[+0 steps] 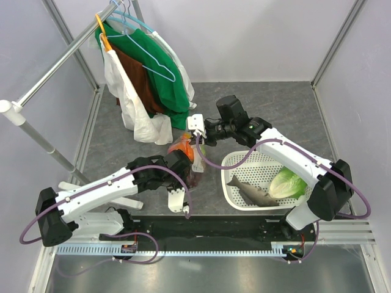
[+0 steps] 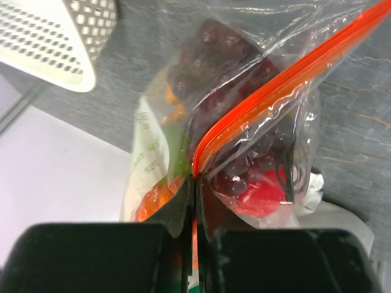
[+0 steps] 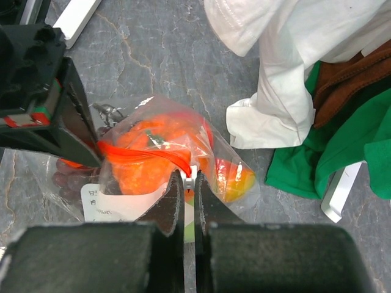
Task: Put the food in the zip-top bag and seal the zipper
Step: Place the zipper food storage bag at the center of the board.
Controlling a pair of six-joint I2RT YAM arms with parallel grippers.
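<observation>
The clear zip-top bag hangs between my two grippers, holding orange pieces, a red-yellow mango, dark purple grapes and a red apple. Its orange-red zipper runs taut between them. My left gripper is shut on the zipper strip partway along. My right gripper is shut on the small white zipper slider. Green lettuce and a grey fish lie in the white basket.
Clothes on hangers, green, white and brown, hang from a rail at the back left. The white lattice basket stands right of the bag, near the right arm. A white bracket lies on the grey table under the left arm.
</observation>
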